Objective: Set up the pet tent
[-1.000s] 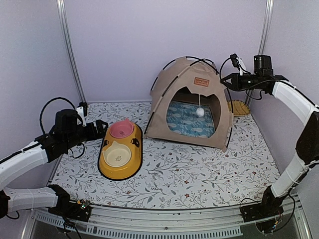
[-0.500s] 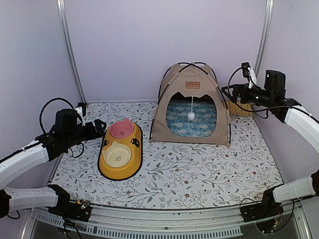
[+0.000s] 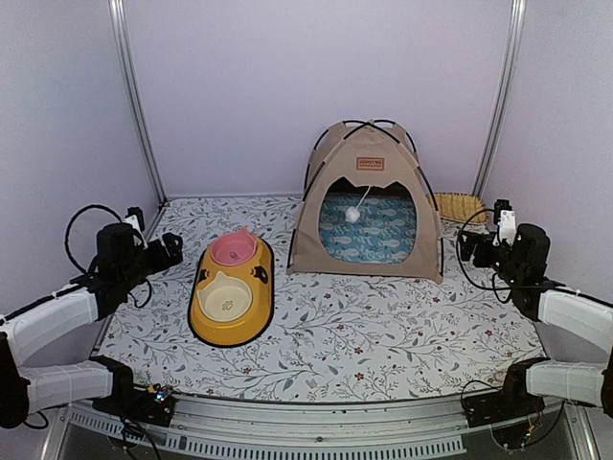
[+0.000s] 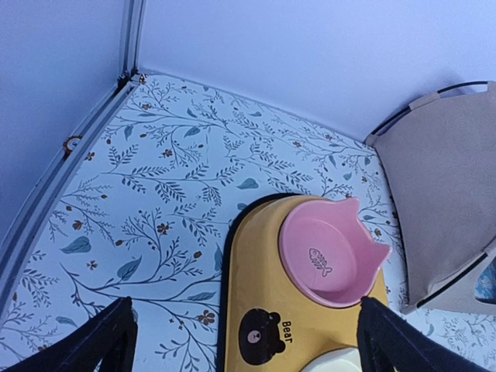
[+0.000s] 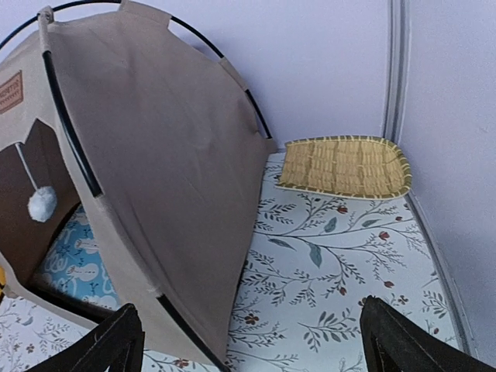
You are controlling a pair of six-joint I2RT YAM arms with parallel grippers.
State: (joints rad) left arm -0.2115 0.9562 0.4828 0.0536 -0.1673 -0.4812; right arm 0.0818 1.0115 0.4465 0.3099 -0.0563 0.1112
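The beige pet tent (image 3: 367, 172) stands upright at the back of the table on its crossed black poles, its opening facing front. A white pom-pom (image 3: 351, 215) hangs in the doorway over a light blue mat (image 3: 378, 230). My right gripper (image 3: 471, 247) is low, to the right of the tent, open and apart from it. Its wrist view shows the tent's side wall (image 5: 155, 178) and the pom-pom (image 5: 42, 204), with nothing between the spread fingers (image 5: 252, 345). My left gripper (image 3: 170, 247) is open at the far left, empty, above the table to the left of the yellow tray.
A yellow oval tray (image 3: 263, 297) holding a pink bowl (image 3: 234, 249) and a cream bowl lies left of the tent, also in the left wrist view (image 4: 256, 294). A woven straw tray (image 3: 460, 206) (image 5: 345, 167) sits in the back right corner. Walls close three sides.
My right gripper opened and let go of the tent, then dropped and drew back to the right. The tent settled upright facing front. My left arm drew back slightly.
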